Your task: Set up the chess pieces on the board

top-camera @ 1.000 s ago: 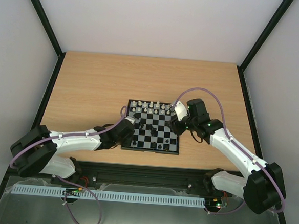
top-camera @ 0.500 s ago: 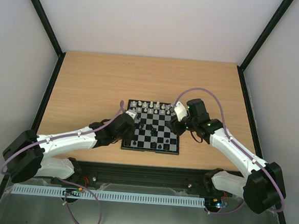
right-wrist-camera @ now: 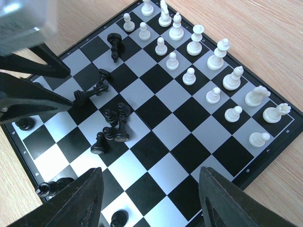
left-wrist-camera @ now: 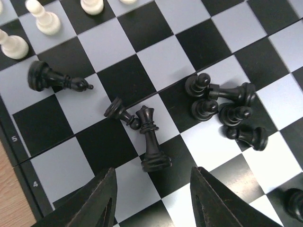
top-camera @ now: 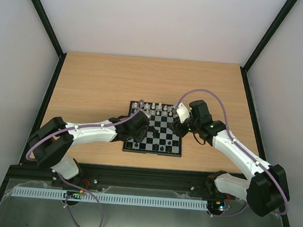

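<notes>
The board lies at the table's near middle. White chess pieces stand in two rows along its far side, also white chess pieces. Several black pieces lie tumbled mid-board, the same black pieces. My left gripper hovers open over the board's left part. Just beyond its tips lies a tall black piece, with nothing between the jaws. A black bishop-like piece lies apart on its side. My right gripper is open and empty above the board's right side.
A few black pieces stand on the board's near rows. Bare wooden table surrounds the board, with black frame posts at its edges. In the right wrist view the left gripper's dark fingers reach in from the left.
The left arm has swung right and forward over the board's left half, and its jaws have opened. The right arm has stayed still.
</notes>
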`<state>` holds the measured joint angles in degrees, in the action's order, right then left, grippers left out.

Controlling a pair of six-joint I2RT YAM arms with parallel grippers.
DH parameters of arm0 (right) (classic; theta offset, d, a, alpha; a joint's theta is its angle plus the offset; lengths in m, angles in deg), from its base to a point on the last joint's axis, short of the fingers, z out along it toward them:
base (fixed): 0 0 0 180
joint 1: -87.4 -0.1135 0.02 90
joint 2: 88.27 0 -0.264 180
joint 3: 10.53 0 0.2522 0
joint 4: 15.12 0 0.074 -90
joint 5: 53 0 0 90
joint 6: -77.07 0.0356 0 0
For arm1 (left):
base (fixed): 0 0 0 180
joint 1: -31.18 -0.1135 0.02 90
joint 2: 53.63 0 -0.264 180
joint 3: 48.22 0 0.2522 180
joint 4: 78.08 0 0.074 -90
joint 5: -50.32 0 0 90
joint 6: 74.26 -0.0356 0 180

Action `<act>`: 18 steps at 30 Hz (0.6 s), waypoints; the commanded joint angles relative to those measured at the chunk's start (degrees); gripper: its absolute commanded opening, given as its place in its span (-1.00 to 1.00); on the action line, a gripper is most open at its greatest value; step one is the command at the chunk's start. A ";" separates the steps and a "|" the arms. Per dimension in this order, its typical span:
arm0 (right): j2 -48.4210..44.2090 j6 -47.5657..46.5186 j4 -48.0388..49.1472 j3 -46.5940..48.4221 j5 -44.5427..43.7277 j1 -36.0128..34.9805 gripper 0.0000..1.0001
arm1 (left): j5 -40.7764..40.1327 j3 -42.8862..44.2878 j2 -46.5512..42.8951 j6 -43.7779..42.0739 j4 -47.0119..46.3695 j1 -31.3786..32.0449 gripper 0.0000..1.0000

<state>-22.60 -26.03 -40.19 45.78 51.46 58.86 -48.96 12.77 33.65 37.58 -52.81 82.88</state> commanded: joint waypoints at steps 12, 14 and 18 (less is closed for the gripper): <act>-0.54 -1.27 -1.61 -0.27 -0.37 0.15 0.12 | 0.23 4.02 7.93 -1.55 -0.25 -0.95 -0.23; -0.50 -1.32 -1.62 -0.27 -0.40 0.15 0.12 | 0.23 4.50 8.55 -1.71 -0.27 -1.00 -0.25; -0.29 -1.32 -1.70 -0.27 -0.37 0.15 0.12 | 0.23 5.36 9.45 -1.82 0.19 -1.00 -0.35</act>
<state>-22.60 -26.84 -40.21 45.78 51.46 58.86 -48.68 16.28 42.00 36.51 -53.16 82.25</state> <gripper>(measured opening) 0.563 0.345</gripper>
